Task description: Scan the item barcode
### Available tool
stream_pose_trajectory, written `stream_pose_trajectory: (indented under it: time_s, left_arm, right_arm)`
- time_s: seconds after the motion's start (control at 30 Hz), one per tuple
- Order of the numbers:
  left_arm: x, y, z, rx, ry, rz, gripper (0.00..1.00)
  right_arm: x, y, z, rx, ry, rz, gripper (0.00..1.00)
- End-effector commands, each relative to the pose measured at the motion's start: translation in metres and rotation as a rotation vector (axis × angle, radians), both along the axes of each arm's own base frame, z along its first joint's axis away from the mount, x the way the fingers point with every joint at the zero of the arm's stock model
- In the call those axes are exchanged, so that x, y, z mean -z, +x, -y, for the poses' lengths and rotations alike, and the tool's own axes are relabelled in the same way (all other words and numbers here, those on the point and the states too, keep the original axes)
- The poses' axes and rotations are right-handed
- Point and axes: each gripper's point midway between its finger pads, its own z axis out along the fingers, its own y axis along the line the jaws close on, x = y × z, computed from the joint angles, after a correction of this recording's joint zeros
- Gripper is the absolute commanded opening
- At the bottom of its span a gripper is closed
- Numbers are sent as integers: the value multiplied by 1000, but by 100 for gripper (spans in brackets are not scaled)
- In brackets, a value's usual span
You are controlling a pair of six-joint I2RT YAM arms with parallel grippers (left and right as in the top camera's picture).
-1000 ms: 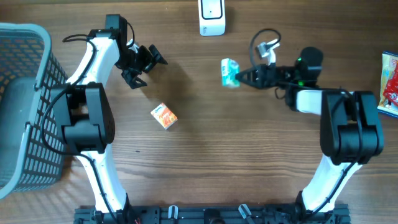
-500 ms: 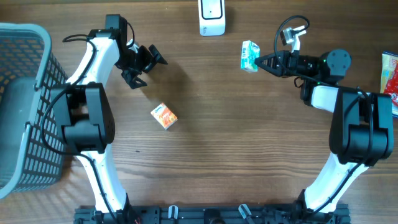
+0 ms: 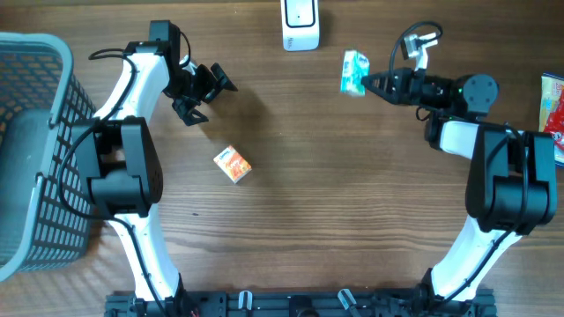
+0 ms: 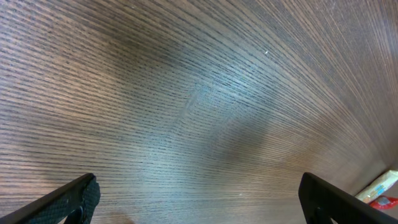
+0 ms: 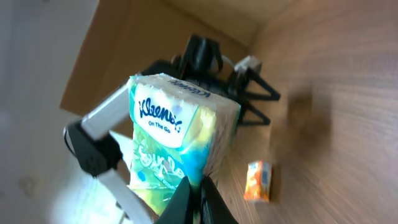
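Right hand (image 3: 367,84) clamped on a Kleenex tissue pack (image 3: 353,71), held near the far edge of the table (image 3: 352,220), right of the white scanner (image 3: 300,24), left hand (image 3: 210,99) spread wide, empty, small orange box (image 3: 233,164) mid-table.

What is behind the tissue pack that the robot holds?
Seen from the right wrist, behind the tissue pack is the left arm with its open left gripper, and a small orange box on the table. The pack covers part of that arm.
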Motion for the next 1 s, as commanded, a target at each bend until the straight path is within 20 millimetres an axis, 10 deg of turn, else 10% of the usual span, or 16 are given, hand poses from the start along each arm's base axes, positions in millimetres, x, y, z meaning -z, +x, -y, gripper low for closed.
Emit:
stream_pose_trajectory:
  time_s: [0.0, 0.13, 0.23, 0.43, 0.6, 0.8, 0.97]
  left_arm:
    - [-9, 1, -1, 8, 4, 25, 100]
    - [-9, 1, -1, 8, 4, 25, 100]
    - [-9, 1, -1, 8, 4, 25, 100]
    - [-9, 1, -1, 8, 4, 25, 100]
    - [-9, 1, -1, 8, 4, 25, 100]
    - [-9, 1, -1, 8, 4, 25, 100]
    - [-9, 1, -1, 8, 4, 25, 100]
  right_arm:
    - [-15, 30, -17, 94, 54, -2, 5]
    - [19, 78, -42, 231, -67, -74, 5]
    - [65, 119, -38, 442, -518, -134, 5]
    - [7, 159, -6, 850, -1282, 224, 5]
    - [-22, 186, -58, 880, -1801, 865, 4]
    - [30, 198, -96, 620, -2086, 1172, 5]
    - [33, 199, -99, 621, -2062, 1181, 4]
